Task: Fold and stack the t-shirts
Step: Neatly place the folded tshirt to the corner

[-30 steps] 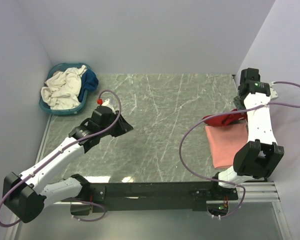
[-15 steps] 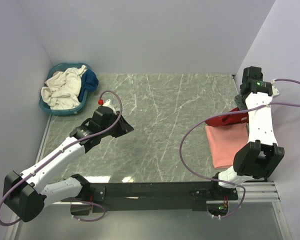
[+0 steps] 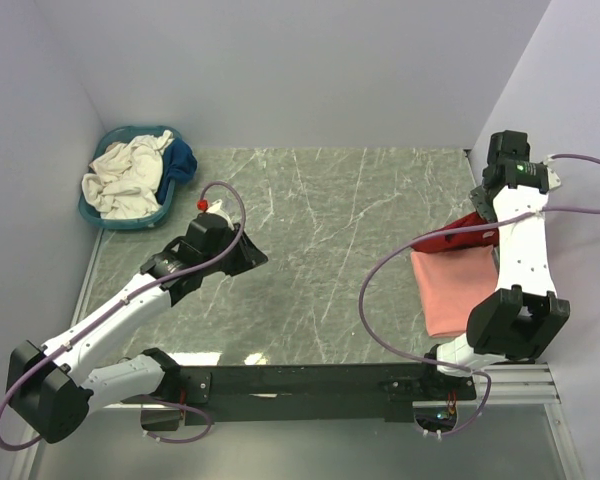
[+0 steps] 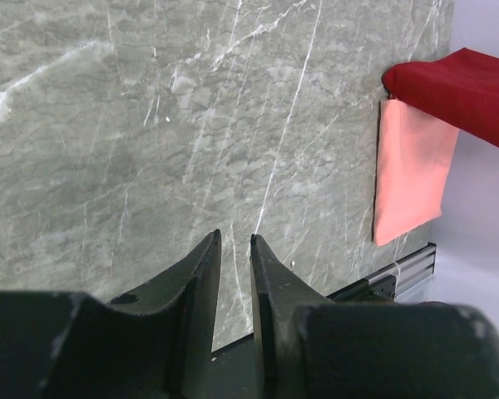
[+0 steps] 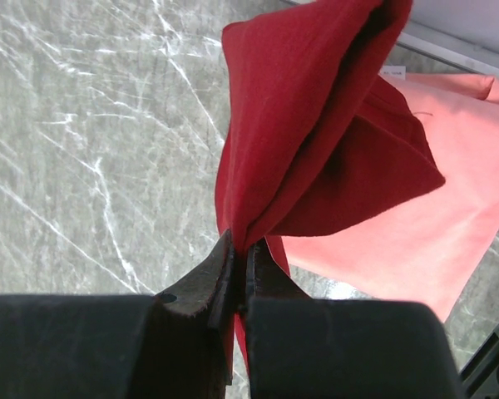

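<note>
Pinching a bunched fold of the deep red shirt [image 5: 316,125] in the right gripper [image 5: 239,258], cloth draping just past the tips, over the salmon pink shirt [image 5: 432,216] below. Holding nothing in the slightly parted left gripper [image 4: 234,274]. Could land crumpled or skew the pink one, being gripped at one point only.

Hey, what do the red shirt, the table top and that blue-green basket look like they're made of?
Red shirt: soft matte cloth, probably a cotton-type knit. It drapes and creases with no shine.
Table top: grey with white veins and a faint sheen, like marble. It could be real stone or a printed laminate.
Basket: teal with a smooth, rigid rim, most likely moulded plastic.
</note>
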{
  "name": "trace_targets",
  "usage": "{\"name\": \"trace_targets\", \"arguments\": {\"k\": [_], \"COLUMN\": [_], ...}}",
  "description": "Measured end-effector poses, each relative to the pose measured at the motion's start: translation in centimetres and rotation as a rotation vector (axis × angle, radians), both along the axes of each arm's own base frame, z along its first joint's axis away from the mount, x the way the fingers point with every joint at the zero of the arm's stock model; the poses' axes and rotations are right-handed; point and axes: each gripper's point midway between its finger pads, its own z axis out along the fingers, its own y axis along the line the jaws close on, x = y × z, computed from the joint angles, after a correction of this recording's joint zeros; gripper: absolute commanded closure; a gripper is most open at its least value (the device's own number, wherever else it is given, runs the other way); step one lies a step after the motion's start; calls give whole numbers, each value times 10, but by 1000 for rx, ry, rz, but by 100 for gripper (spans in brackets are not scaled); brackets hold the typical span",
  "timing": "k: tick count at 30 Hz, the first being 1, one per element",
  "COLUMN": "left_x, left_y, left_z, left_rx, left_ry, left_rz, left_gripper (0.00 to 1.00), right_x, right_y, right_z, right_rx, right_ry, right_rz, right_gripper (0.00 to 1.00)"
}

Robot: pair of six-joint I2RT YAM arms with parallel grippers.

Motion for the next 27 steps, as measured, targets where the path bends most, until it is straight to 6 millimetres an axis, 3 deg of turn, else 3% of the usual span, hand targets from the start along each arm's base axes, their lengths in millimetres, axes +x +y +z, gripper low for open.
{"name": "trace_targets", "arguments": {"k": [6,13,14,15,17,18,23,27], "left_x": [-1,-5,-5,-5,-7,-8,-12,-14], "left_y": [-1,-6,-7,-9,-12,-14,-25,-32], "left_z": [-2,-6,-7,-8,-11,-12,-20,-22], "left_rx": [1,0,-1,1,4,6,16,12], "left_ry": [2,3,4,7,13,16,29,30], "left_rz": [-5,-21,-24,-28,-37,-44,-80,-97], "left_gripper": [73,73,73,73,73,73,73,73], "right_x": [-9,-31,-35,-38,-47,-51,-80,-96], "right_y": [2,6,6,7,8,9,14,20], "right_z": [10,6,3,0,-8,-11,-15,-6], "right_rx": [-9,-10,-8,-5,0,3,-1,-13], "right_ry": [-33,-34,-32,-27,-12,-9,-27,-104], "right_rz": [1,-7,-10,-14,-24,-32,-51,-32], "right_gripper": [100,97,91,66,40,18,16,14]}}
